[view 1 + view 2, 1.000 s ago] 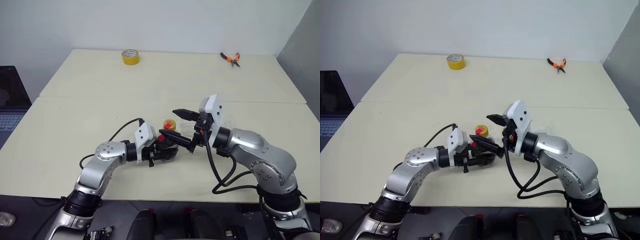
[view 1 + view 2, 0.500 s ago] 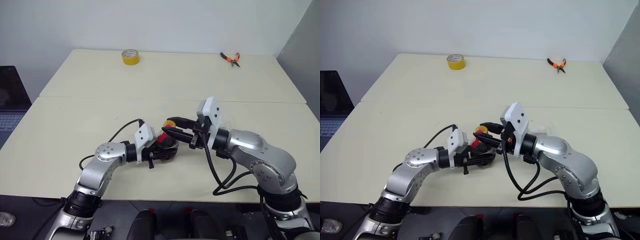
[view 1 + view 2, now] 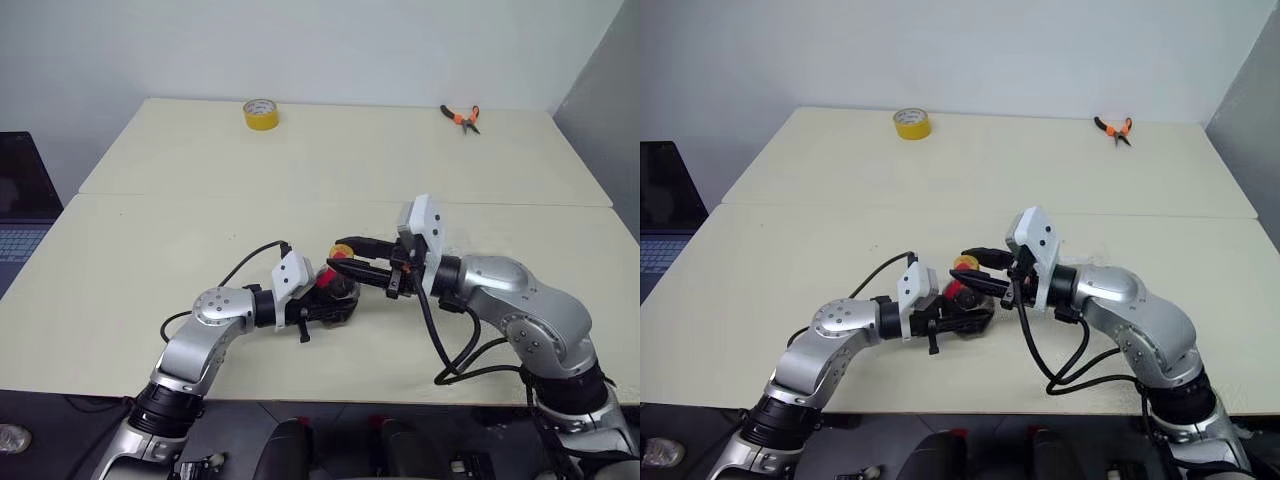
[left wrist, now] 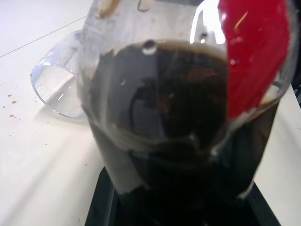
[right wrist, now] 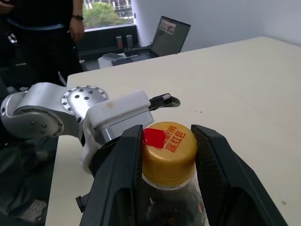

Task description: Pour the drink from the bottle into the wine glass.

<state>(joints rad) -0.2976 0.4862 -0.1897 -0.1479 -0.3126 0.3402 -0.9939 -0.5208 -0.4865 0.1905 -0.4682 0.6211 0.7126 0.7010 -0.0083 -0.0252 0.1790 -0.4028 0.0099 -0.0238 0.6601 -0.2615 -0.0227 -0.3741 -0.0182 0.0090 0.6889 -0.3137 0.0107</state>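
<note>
The bottle (image 3: pixel 328 282) stands near the table's front, at its middle, with a red neck label and a yellow cap (image 5: pixel 169 149). Its round body holds the dark brown drink (image 4: pixel 174 108). From the left, my left gripper (image 3: pixel 335 302) is shut around the bottle's body. From the right, my right gripper (image 3: pixel 346 258) reaches in level, its fingers (image 5: pixel 123 174) pressed on both sides of the cap. The clear wine glass (image 4: pixel 56 89) seems to lie on its side on the table just past the bottle, partly hidden behind my right wrist (image 3: pixel 1092 262).
A yellow tape roll (image 3: pixel 260 113) sits at the table's far left and orange-handled pliers (image 3: pixel 461 117) at the far right. A laptop (image 3: pixel 20 195) stands off the left edge. A person (image 5: pixel 47 28) stands to the left of the table. Small brown spots (image 4: pixel 10 96) mark the tabletop.
My right gripper's wide-open fingers closed onto the yellow cap. The left gripper tightened on the bottle's body without shifting.
</note>
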